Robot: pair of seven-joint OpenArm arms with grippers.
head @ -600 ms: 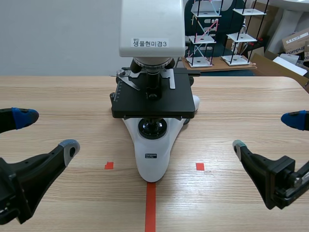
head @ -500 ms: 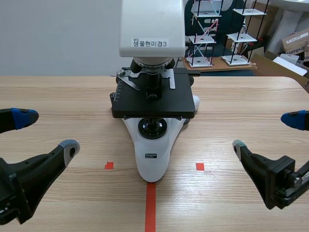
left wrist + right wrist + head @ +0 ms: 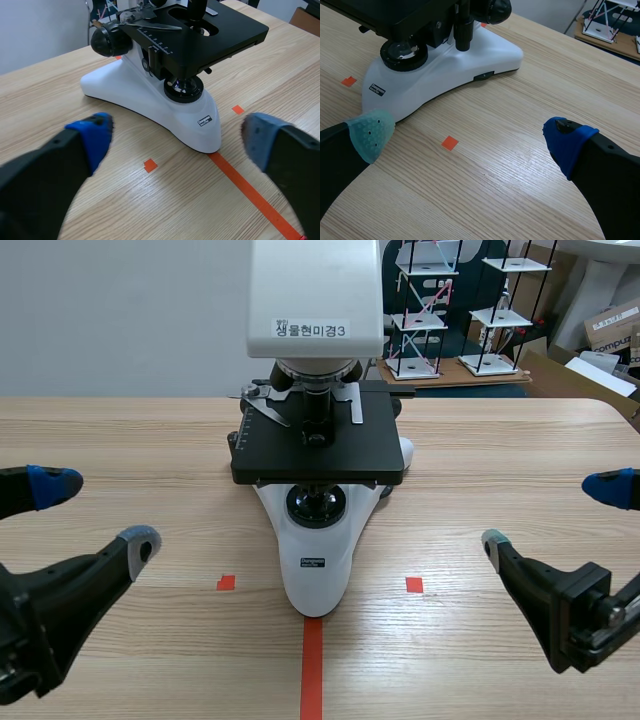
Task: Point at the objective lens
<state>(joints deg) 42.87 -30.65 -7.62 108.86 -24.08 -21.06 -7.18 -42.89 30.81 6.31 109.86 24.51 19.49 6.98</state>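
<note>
Two grippers sat low at the near end of the wooden table [image 3: 150,440], one on each side of a white-and-black microscope [image 3: 315,570] that stood in the middle. The left gripper [image 3: 95,512] had its fingers spread wide and held nothing. Its blue-padded finger lay to the outside and its grey-padded finger toward the microscope, well apart from the base. The right gripper [image 3: 551,512] mirrored it, likewise wide open and empty, with bare wood showing between its pads in its wrist view. The objective lens [image 3: 317,408], a dark barrel, hung under the microscope's white head [image 3: 315,285] and pointed down at the black stage [image 3: 350,455], well away from both grippers. Below the stage a round light lens [image 3: 316,505] sat in the white base. A red tape line [image 3: 312,665] ran from just in front of the base's tip toward the robot, and a small red square [image 3: 226,583] lay on each side of it.
</note>
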